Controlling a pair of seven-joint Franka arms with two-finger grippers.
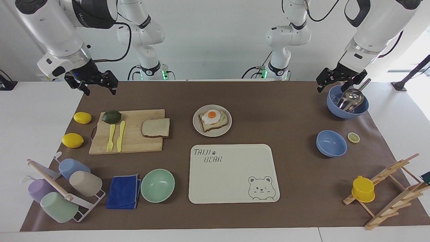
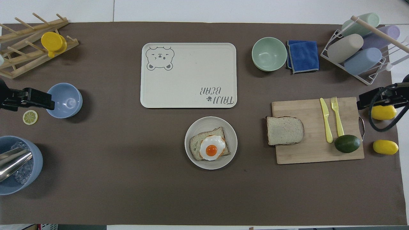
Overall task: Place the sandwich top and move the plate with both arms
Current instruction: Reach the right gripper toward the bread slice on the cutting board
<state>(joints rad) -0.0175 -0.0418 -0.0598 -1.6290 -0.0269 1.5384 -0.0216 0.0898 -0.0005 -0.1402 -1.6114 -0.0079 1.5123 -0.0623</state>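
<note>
The sandwich top (image 1: pixel 155 127), a plain bread slice, lies on a wooden cutting board (image 1: pixel 134 143), on the board's end nearest the plate; it also shows in the overhead view (image 2: pixel 284 130). The beige-grey plate (image 1: pixel 221 133) holds a bread slice with a fried egg (image 1: pixel 212 117) at mid table, also in the overhead view (image 2: pixel 224 126). My right gripper (image 1: pixel 99 90) hangs open and empty over the mat's edge at the right arm's end. My left gripper (image 1: pixel 336 88) hangs open and empty near the smaller blue bowl.
The cream bear tray (image 1: pixel 231 181) lies farther from the robots than the plate, with a mint bowl (image 1: pixel 157 185) and blue cloth (image 1: pixel 123 191) beside it. Avocado, yellow knife and fork share the board. Two lemons, a cup rack, a second blue bowl (image 1: pixel 331 143) and a wooden rack stand at the ends.
</note>
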